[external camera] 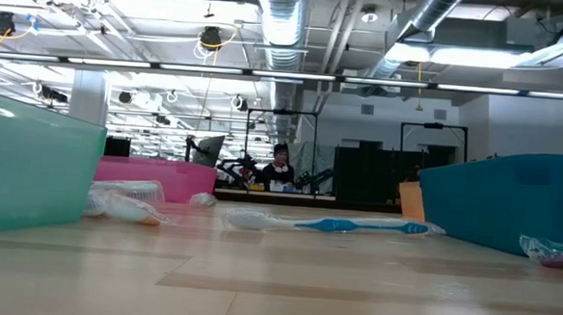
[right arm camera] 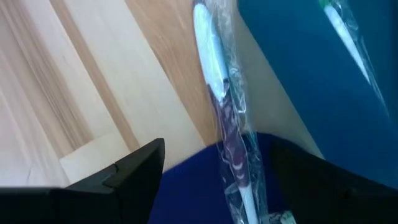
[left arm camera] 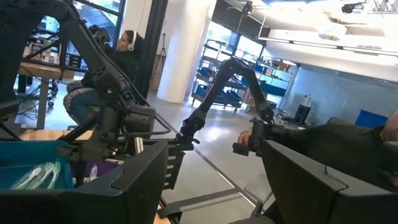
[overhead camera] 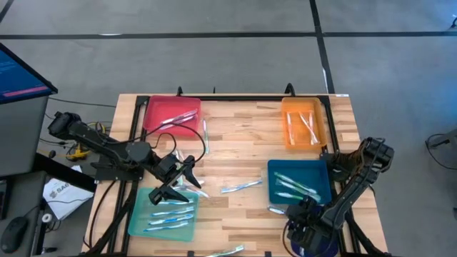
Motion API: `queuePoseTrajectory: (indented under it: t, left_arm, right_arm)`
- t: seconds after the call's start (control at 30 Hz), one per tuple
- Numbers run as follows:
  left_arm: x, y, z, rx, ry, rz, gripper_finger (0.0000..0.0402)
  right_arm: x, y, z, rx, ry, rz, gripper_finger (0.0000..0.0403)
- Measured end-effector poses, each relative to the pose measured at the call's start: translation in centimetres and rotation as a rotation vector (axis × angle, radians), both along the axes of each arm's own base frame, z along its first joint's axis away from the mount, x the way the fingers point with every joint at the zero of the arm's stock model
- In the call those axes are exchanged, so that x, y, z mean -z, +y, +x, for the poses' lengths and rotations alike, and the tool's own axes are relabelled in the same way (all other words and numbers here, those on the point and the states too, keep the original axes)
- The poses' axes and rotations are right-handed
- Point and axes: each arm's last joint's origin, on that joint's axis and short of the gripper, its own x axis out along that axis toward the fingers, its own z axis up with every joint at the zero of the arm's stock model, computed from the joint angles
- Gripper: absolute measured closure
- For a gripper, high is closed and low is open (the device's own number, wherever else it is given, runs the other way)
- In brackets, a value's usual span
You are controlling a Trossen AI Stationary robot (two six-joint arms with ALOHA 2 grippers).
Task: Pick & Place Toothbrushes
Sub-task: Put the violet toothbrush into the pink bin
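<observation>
- Risk, right arm: the wrapped toothbrush (right arm camera: 219,93) lies on the surface (overhead camera: 243,153) just outside the blue tray (overhead camera: 300,182), at about 7 o'clock from the tray's centre. Its crinkled wrap may slide or fold under the fingers; a closure that catches film alone would probably drop it.
- Risk, tray wall: this toothbrush lies just beside the tray's edge. A finger descending there could strike the rim and shift the tray.
- Risk, left arm: the left claw (overhead camera: 178,180) hangs above the teal tray (overhead camera: 163,214), at about 12 o'clock of it, with black cables near. A snag is possible.
- Right claw (right arm camera: 214,171): fingers spread, straddling the wrapped toothbrush from above. It holds nothing; contact cannot be confirmed.
- Left claw: fingers spread wide, empty, aimed out into the room.
- Task items: toothbrushes lie in the red tray (overhead camera: 171,114), orange tray (overhead camera: 303,123), teal and blue trays. Loose ones remain on the surface, one (overhead camera: 240,187) at centre.
</observation>
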Motion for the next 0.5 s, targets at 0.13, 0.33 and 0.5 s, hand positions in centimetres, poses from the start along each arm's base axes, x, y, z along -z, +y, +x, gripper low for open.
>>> queuePoseTrajectory:
  t: [0.13,0.33,0.5]
  left_arm:
    - [0.0,0.0,0.0,0.0,-0.001,0.0,0.0147]
    - [0.0,0.0,0.0,0.0,-0.004,-0.001,0.0147]
    - [0.0,0.0,0.0,0.0,-0.003,-0.002,0.0147]
  right_arm:
    - [0.0,-0.2,0.5,-0.017,-0.006,-0.008,0.0117]
    - [0.0,-1.1,1.7,-0.039,0.0,-0.041,0.0117]
    - [0.0,-1.8,2.6,-0.032,0.009,-0.047,0.0117]
